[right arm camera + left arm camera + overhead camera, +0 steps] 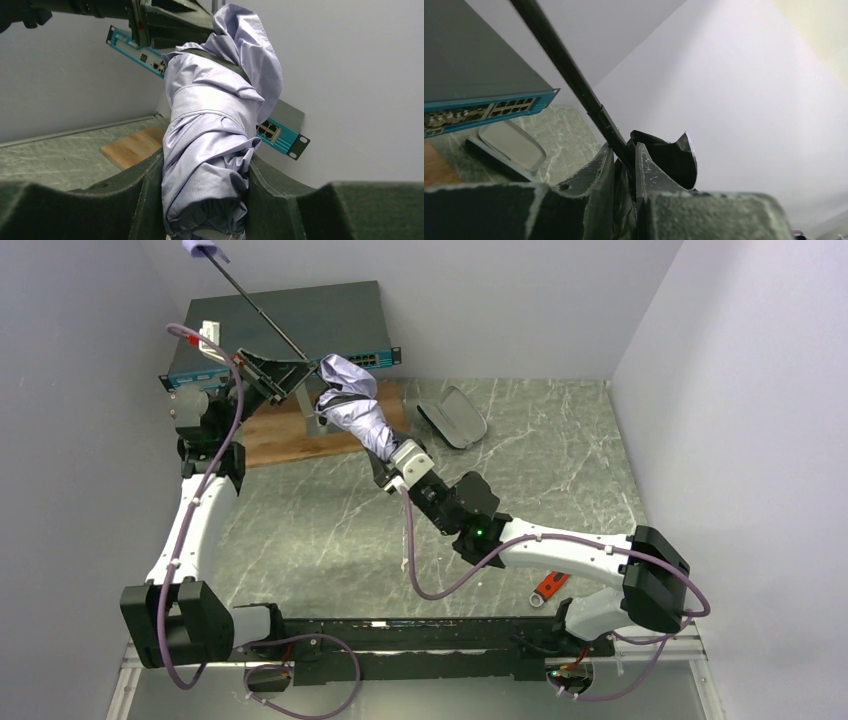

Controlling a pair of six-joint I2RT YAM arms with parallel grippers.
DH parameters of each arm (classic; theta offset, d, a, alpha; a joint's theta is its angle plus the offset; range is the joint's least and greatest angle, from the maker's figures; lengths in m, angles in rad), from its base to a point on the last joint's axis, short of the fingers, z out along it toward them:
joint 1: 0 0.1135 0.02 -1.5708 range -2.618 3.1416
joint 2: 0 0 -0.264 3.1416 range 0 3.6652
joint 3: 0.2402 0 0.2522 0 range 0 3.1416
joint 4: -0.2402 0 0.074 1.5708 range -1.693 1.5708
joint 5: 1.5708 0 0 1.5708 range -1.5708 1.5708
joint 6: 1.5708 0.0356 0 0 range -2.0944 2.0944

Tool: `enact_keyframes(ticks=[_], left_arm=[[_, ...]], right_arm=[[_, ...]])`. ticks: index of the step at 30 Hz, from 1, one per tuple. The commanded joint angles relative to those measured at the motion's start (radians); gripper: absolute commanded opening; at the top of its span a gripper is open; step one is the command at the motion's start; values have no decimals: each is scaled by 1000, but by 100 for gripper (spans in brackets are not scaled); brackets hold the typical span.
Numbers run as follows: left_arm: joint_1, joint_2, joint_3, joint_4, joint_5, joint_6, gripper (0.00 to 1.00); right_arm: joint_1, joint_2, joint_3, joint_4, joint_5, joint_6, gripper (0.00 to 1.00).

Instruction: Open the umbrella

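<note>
The umbrella is held in the air between both grippers. Its folded lavender-white canopy (360, 408) is bundled and wrapped by its strap; it fills the right wrist view (212, 130). My right gripper (392, 458) is shut on the canopy's lower end, with a finger on each side (205, 195). The thin black shaft (262, 313) is extended up to the far left and ends at the lavender handle (203, 250). My left gripper (290, 375) is shut on the shaft near the canopy (624, 155). The shaft (566, 67) runs diagonally in the left wrist view, with a bit of black canopy edge (671, 157).
A blue-fronted network switch (280, 330) sits at the back. A wooden board (300, 430) lies below the umbrella. A grey oval pouch (455, 417) with black edging lies right of it. A red-handled tool (548, 587) lies near the right arm base. Walls close in on both sides.
</note>
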Motion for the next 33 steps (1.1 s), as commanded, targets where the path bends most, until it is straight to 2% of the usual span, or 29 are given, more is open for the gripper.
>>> enact_keyframes(ticks=[1, 2, 5, 6, 7, 10, 13, 17, 19, 21, 23, 25, 27, 29, 33], left_arm=[[-4, 7, 86, 64, -1, 24, 6], [-4, 10, 106, 53, 5, 36, 0], [-4, 15, 163, 31, 52, 116, 0], [-4, 15, 178, 22, 71, 148, 0], [-8, 14, 193, 4, 94, 179, 0], [-43, -7, 220, -120, 161, 390, 0], [-149, -58, 234, -373, 175, 721, 0], [-444, -113, 214, -684, 96, 1198, 0], [-578, -138, 172, -755, 18, 1372, 0], [-597, -147, 126, -676, -66, 1320, 0], [-519, -112, 140, -597, -90, 1212, 0], [-477, -73, 170, -540, -93, 1181, 0], [-564, -75, 175, -553, -116, 1274, 0], [-666, -70, 167, -555, -116, 1294, 0], [-720, -47, 136, -444, -152, 1173, 0]], right_arm=[[10, -39, 40, 90, -19, 37, 0], [7, -52, 38, 51, -20, 53, 9], [-36, -149, 69, -241, -112, 143, 70], [-64, -191, 88, -354, -181, 172, 83], [-96, -232, 115, -481, -265, 192, 91], [-204, -330, 224, -838, -522, 204, 97], [-342, -402, 292, -1059, -705, 272, 99], [-521, -427, 349, -1215, -783, 402, 100], [-603, -433, 361, -1249, -833, 478, 100], [-644, -458, 346, -1277, -858, 506, 100], [-648, -502, 320, -1305, -854, 519, 100], [-647, -549, 279, -1307, -804, 582, 100], [-647, -585, 252, -1304, -773, 627, 100], [-647, -606, 232, -1290, -775, 630, 100], [-646, -614, 206, -1209, -777, 570, 98]])
